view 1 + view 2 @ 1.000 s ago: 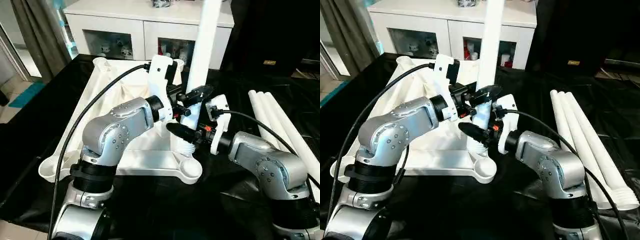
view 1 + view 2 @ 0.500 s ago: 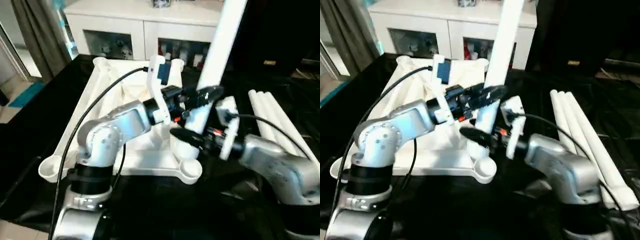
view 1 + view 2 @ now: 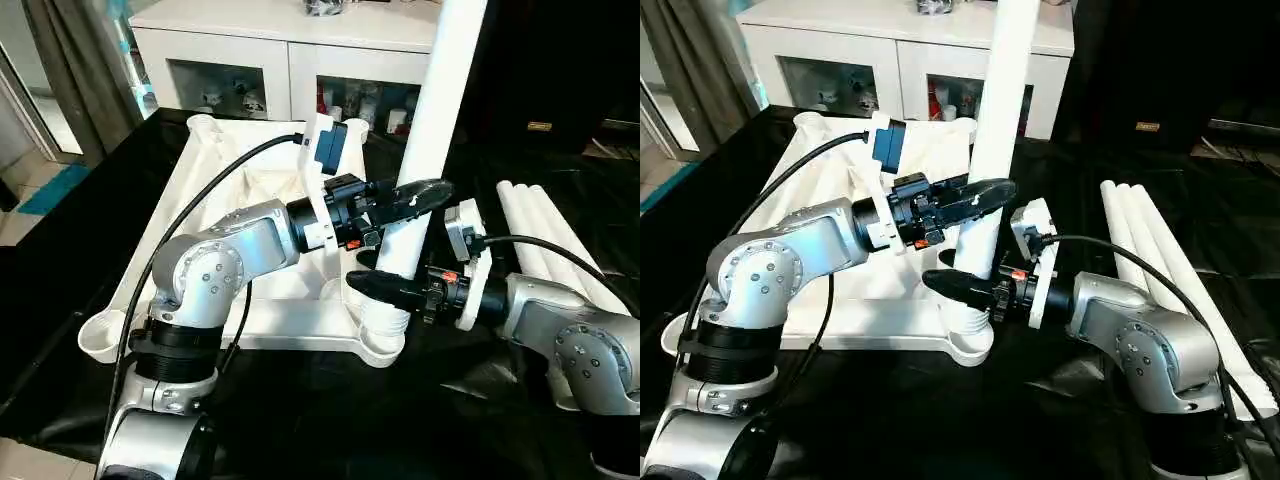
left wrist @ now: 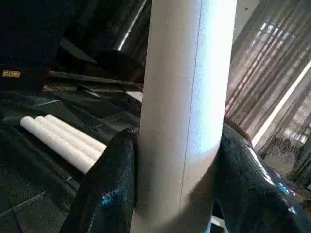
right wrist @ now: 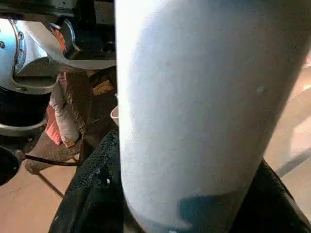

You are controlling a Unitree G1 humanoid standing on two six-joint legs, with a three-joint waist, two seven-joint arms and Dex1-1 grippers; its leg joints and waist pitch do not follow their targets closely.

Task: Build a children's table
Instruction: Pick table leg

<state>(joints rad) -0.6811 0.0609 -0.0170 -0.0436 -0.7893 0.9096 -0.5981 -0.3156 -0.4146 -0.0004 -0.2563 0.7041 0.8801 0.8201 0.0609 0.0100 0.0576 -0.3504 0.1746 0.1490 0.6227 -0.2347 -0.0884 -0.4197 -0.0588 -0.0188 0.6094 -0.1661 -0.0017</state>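
The children's table top lies upside down on the black-sheeted table. One white leg stands nearly upright, leaning a little to the right. Its flared lower end is at the near right corner socket. My left gripper is shut on the leg at mid height, and its fingers hug the tube. My right gripper is shut on the same leg just below, close above the flared end. Its fingers press both sides of the tube.
Three more white legs lie side by side on the black sheet to the right. A white cabinet with glass doors stands behind the table. A curtain hangs at the far left.
The leg swung from upright to a rightward lean and back towards upright. Its lower end has come nearer the near right corner socket. Both grippers kept hold.
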